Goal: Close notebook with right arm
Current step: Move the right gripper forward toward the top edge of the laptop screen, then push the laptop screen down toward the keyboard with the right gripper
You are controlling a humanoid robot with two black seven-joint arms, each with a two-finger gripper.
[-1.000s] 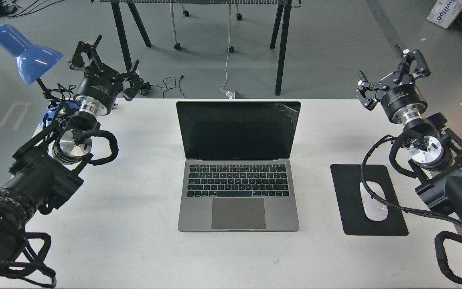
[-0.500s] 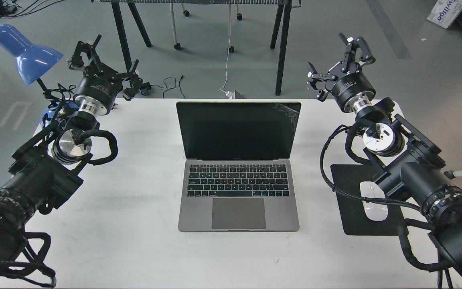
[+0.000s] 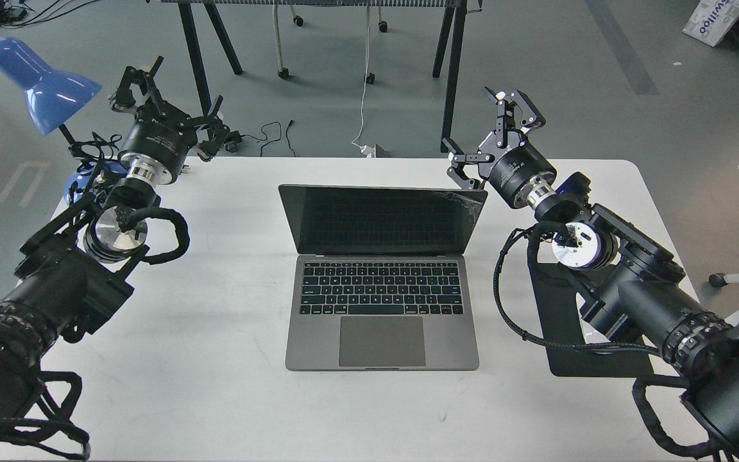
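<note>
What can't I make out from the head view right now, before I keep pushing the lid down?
- White mouse on the black rectangular mouse pad: hidden behind the right arm.
- Contact between the right end effector and the space-grey slim laptop: its lower finger overlaps the cracked screen corner; touch cannot be confirmed.
- Laptop lid's back: faces away.
- Blue desk lamp base: partly hidden by the left arm's wrist and cables.

Space-grey notebook [image 3: 381, 282] mid-table, lid open, tilted forward, screen black, cracked at upper right corner.
</note>
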